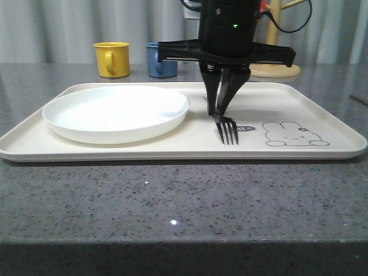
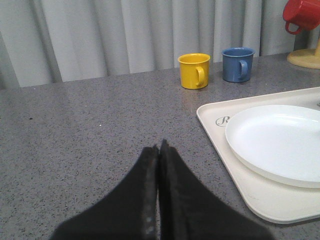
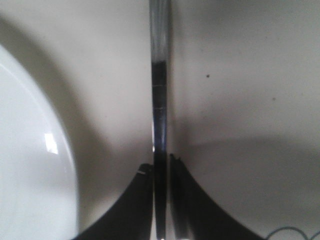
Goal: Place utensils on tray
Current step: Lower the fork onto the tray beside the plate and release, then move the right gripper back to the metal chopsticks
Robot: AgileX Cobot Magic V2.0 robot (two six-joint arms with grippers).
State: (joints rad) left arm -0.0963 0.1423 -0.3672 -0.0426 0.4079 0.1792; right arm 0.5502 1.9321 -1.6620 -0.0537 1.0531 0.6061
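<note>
The silver fork (image 1: 227, 131) is on the cream tray (image 1: 322, 112), tines toward the front edge, between the white plate and the rabbit drawing (image 1: 293, 133). My right gripper (image 1: 217, 109) points down onto the fork's handle just behind the tines. In the right wrist view the slim handle (image 3: 160, 100) runs straight between the fingertips of the right gripper (image 3: 161, 162), which is slightly open around it above the tray (image 3: 240, 90). My left gripper (image 2: 159, 146) is shut on nothing, over the grey table to the left of the tray (image 2: 215, 135).
A round white plate (image 1: 115, 112) covers the tray's left half. Behind the tray stand a yellow mug (image 1: 112, 58), a blue mug (image 1: 160, 62) and a wooden mug stand (image 1: 276, 70) with a red mug (image 2: 301, 15). Grey tabletop lies in front of the tray.
</note>
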